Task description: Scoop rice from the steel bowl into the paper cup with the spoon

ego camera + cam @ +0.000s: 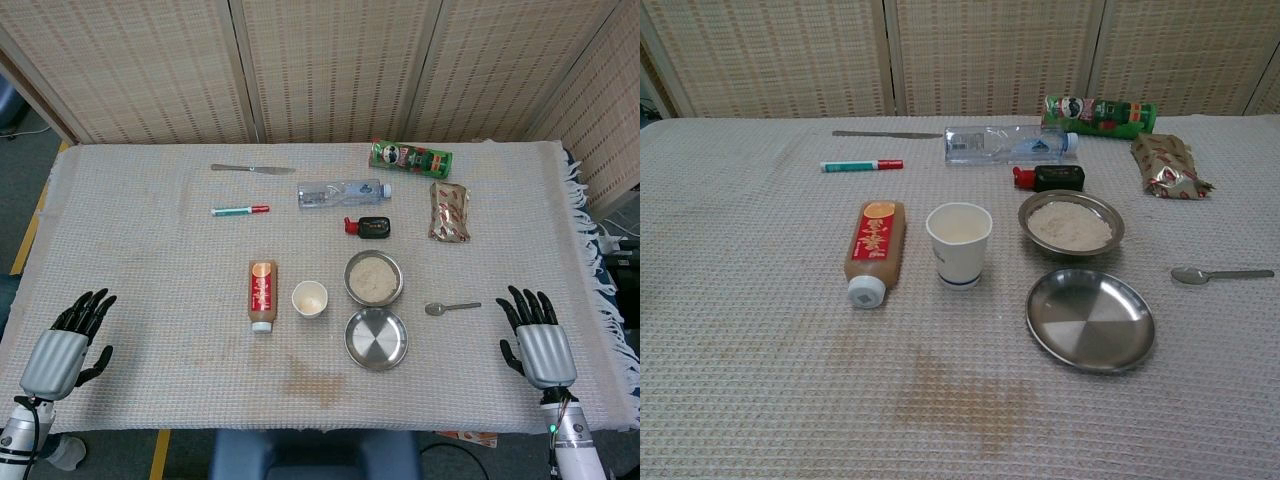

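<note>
A steel bowl (374,278) (1071,222) holding rice sits right of the table's middle. To its left stands the white paper cup (309,299) (959,243), upright. The metal spoon (451,308) (1220,274) lies flat on the cloth right of the bowl, handle pointing right. My right hand (535,335) is held open above the table near the front right corner, a little right of the spoon. My left hand (68,343) is held open above the front left corner, far from everything. Neither hand shows in the chest view.
An empty steel plate (376,338) (1090,319) lies just in front of the bowl. A brown sauce bottle (262,294) lies left of the cup. Behind are a water bottle (342,193), black item (369,226), green can (410,158), snack packet (449,211), marker (240,210) and knife (252,169).
</note>
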